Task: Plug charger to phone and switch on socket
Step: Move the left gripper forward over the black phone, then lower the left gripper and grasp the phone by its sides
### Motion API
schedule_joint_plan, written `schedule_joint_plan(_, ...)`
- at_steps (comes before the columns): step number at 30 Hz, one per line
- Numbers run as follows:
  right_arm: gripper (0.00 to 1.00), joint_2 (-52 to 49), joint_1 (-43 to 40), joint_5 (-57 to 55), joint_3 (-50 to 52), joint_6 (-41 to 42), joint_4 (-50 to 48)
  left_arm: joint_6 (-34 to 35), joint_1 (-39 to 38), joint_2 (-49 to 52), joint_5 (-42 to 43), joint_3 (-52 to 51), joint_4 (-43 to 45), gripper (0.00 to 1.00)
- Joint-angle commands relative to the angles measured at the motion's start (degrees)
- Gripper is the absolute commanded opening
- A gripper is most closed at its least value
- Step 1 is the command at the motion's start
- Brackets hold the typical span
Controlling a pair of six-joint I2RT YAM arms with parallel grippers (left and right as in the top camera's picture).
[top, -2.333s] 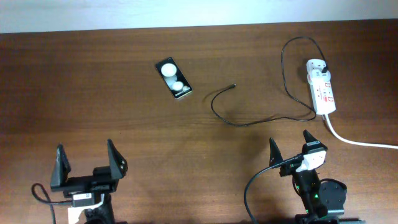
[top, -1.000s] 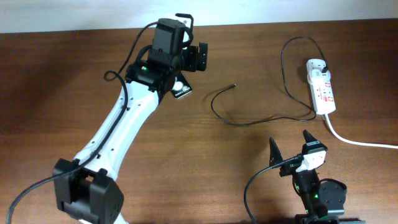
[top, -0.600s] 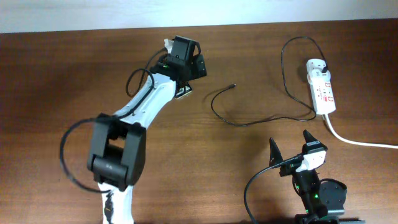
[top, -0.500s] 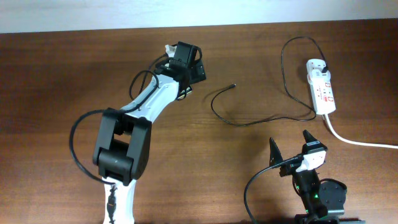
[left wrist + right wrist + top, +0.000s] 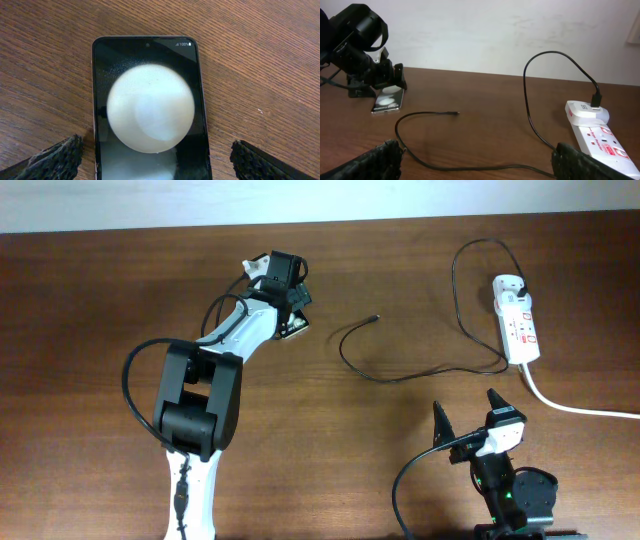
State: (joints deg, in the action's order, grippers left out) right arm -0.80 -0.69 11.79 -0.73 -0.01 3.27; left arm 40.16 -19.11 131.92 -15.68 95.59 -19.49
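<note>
Left end effector [image 5: 285, 280] has left park, reached out and dropped low over phone [image 5: 150, 110]. Fingers spread wide, phone between them, no contact seen. We judge: grasp or steadying of phone next, plugging not begun. Far desk [image 5: 100, 300] edge near, beyond it. Bare desk to its right as far as charger tip [image 5: 374, 318]. Right end effector [image 5: 466, 408] unmoved, wide, empty. Charger [image 5: 454, 285] loop ahead of it, socket [image 5: 518, 325] ahead-right, plug in.

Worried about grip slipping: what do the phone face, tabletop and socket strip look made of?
The phone: glossy black glass, seemingly; a round white shape shows on its lit screen. The table: matte brown wood or wood-look laminate, with visible grain lines. The socket: smooth white plastic, probably, with slight sheen.
</note>
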Motion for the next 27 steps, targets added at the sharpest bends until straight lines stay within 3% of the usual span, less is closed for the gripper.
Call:
schedule_joint_plan(1, 0.99, 0.44, 0.26, -0.46, 0.42, -0.2, 0.17, 0.79, 0.15, 3.19, -0.17, 0.13, -0.96, 0.99)
schedule_joint_plan(7, 0.99, 0.44, 0.26, -0.46, 0.42, -0.2, 0.17, 0.74, -0.11, 3.19, 0.02, 0.13, -5.9, 0.99)
schedule_joint_plan(19, 0.99, 0.44, 0.26, -0.46, 0.42, -0.2, 0.2, 0.13, -2.23, 6.49, -0.17, 0.13, -3.04, 0.99)
schedule_joint_plan(27, 0.99, 0.44, 0.26, -0.46, 0.42, -0.2, 0.2, 0.11, -2.23, 11.23, 2.21, 0.13, -12.61, 0.95)
